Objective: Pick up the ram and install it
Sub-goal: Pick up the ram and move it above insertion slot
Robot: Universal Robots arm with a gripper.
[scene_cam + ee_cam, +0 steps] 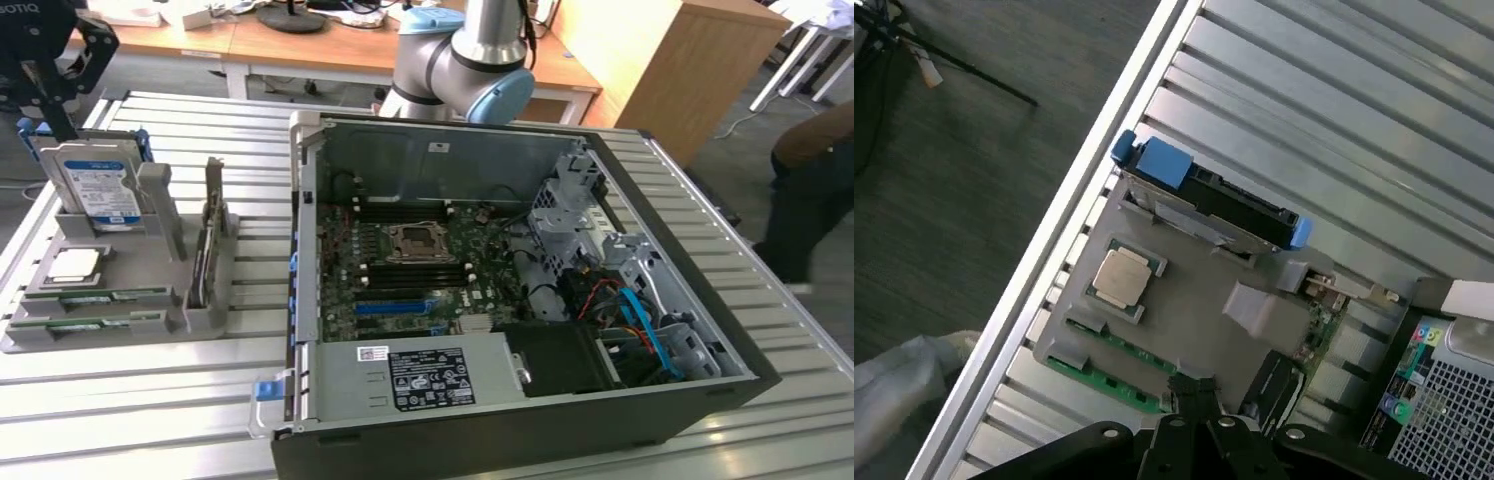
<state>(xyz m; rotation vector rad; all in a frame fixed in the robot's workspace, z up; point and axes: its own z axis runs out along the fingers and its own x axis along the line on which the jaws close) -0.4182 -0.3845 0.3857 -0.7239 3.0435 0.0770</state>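
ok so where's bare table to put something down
Most bare table: in front of the tray, on the exterior view's left of the case. A thinner strip borders the case on that view's right. Tray-to-case gap is tight; the tray is full.

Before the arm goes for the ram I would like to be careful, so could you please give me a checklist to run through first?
1. Black gripper empty: ok, shut on nothing above the grey plastic tray.
2. Gripper open for a pick: not ok, shut.
3. Long green ram stick in its tray slot: ok, along the tray's edge.
4. Black computer case open over the green motherboard: ok, interior exposed.
5. Memory slots beside the square silver processor socket free: ok, no sticks in them.
6. Person clear of the ribbed metal table: cannot tell, standing close at the exterior view's right.
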